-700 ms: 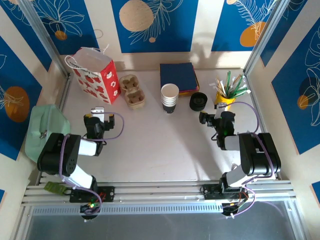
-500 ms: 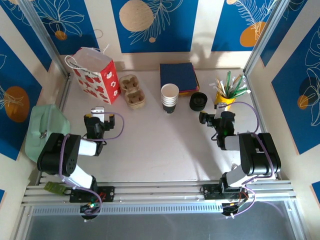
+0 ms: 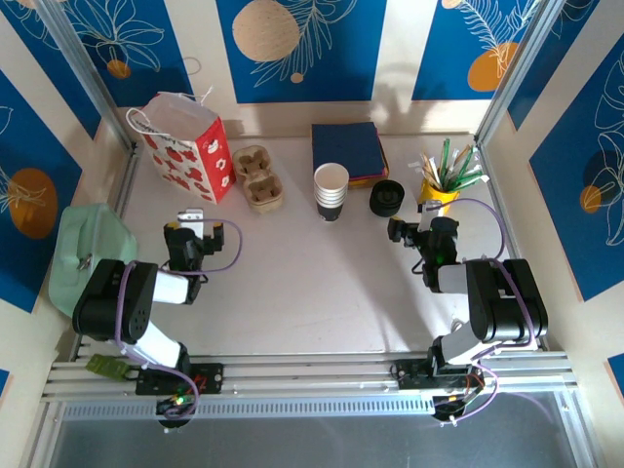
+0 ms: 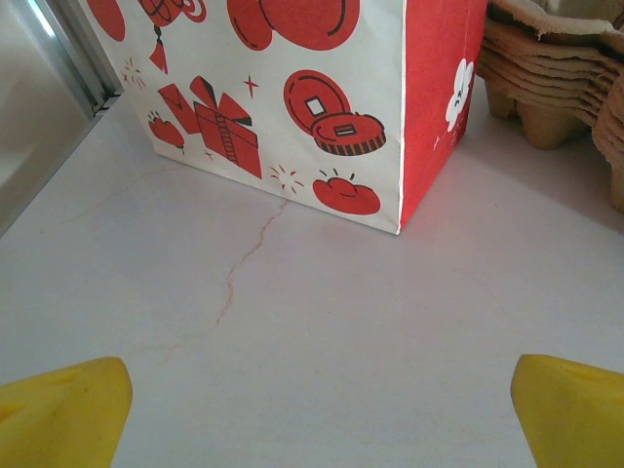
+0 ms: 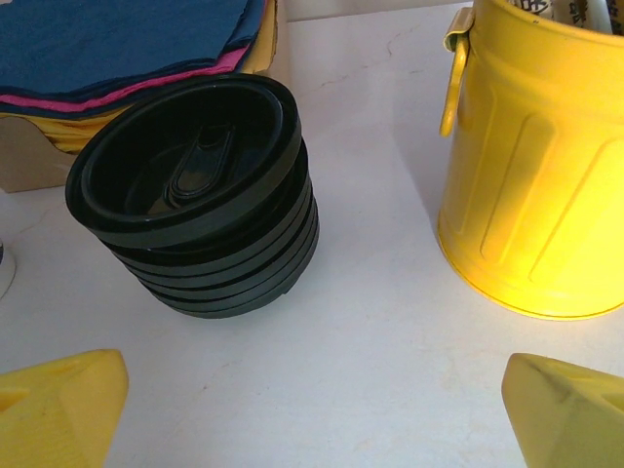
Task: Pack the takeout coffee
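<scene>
The takeout coffee things are in view. My left gripper [image 3: 200, 230] rests low over the table's left side, open, its yellow fingertips [image 4: 60, 414] wide apart over bare tabletop. It faces a red-and-white paper bag [image 4: 292, 97] standing a short way ahead. My right gripper [image 3: 405, 231] sits on the right side, also open with nothing between its fingers [image 5: 570, 414]. Just ahead of it stand a stack of black lids [image 5: 195, 195] and a yellow tin [image 5: 536, 166].
Along the back of the table [image 3: 312, 283] stand the paper bag [image 3: 185, 146], stacked cardboard cup carriers [image 3: 259, 177], a stack of white cups [image 3: 331, 190], the black lids [image 3: 386, 197], blue napkins [image 3: 347, 151] and the yellow tin [image 3: 444, 183] holding sticks. A pale green object [image 3: 88, 249] lies off the left edge.
</scene>
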Tool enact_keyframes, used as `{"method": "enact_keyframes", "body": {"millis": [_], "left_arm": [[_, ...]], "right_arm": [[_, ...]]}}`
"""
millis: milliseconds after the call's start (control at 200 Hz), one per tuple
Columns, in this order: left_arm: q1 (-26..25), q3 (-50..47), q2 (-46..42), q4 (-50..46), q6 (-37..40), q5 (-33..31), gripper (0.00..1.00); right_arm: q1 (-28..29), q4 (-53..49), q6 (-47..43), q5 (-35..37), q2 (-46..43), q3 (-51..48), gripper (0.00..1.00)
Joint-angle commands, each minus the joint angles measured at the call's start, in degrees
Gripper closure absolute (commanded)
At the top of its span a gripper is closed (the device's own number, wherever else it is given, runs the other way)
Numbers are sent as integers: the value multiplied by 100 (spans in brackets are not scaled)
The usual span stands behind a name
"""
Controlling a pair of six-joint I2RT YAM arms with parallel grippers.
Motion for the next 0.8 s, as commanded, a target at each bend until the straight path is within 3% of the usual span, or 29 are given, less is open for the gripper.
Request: {"method": "enact_keyframes", "body": {"millis": [0, 210, 400, 640, 795], "left_arm": [[55, 75, -4, 83, -75, 114, 1], [-46, -23, -123, 175, 176, 467, 1], [-197, -206, -853, -137, 258, 188, 1], [-674, -192, -2405, -1446, 145, -505, 0], [-1292, 382, -3408, -3142, -57, -1112, 1]], "right_arm": [[-20, 123, -43, -97, 21, 132, 1], [116, 278, -198, -16, -35, 39, 1], [216, 213, -205, 264, -479, -137, 1], [210, -1739, 476, 745, -2140, 27, 1], [191, -3944, 1358, 529, -3363, 655, 1]]}}
